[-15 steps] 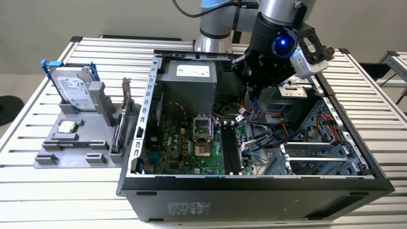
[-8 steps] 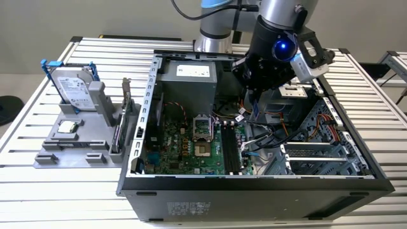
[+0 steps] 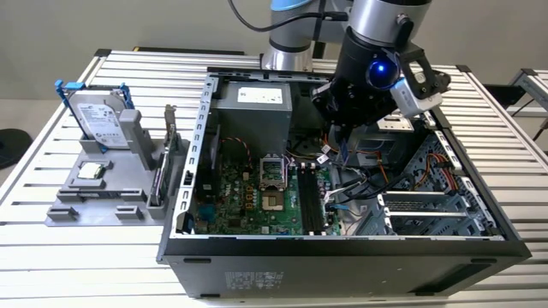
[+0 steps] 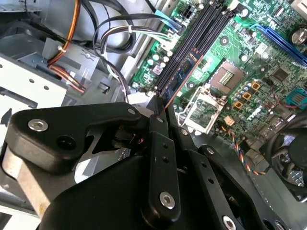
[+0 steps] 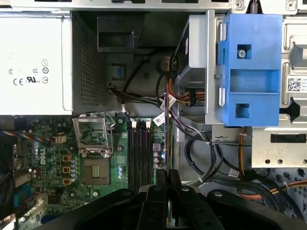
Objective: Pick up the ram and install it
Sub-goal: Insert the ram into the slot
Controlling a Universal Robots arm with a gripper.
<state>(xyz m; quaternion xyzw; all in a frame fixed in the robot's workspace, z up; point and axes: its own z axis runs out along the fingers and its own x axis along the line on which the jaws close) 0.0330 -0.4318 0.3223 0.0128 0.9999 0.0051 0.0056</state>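
Scene: a Universal Robots arm (image 3: 376, 58) reaches into an open black desktop computer case (image 3: 342, 260) lying on a slatted metal desk (image 3: 77, 269)
Gripper: the black two-finger gripper (image 4: 160, 111) is clenched on the ram, its jaws pressed against the flat faces
Ram: the long, narrow dark circuit-board stick (image 4: 181, 76) shows edge-on in the first wrist view and its flat face in the second; it juts out from the fingertips over the green motherboard (image 5: 48, 167); it runs parallel to the row of black memory slots (image 5: 140, 153) and just beside them; it appears to hang above the board, not seated
Step in hand: judged to be lining the stick up over a slot
Doing it well: keep the long edge parallel to the slot and centred over its channel; hold the stick upright, not tilted; press straight down with even force along its length
Hazard: a bundle of black and white cables (image 5: 192, 143) runs close alongside; a snag there could tip the stick off line
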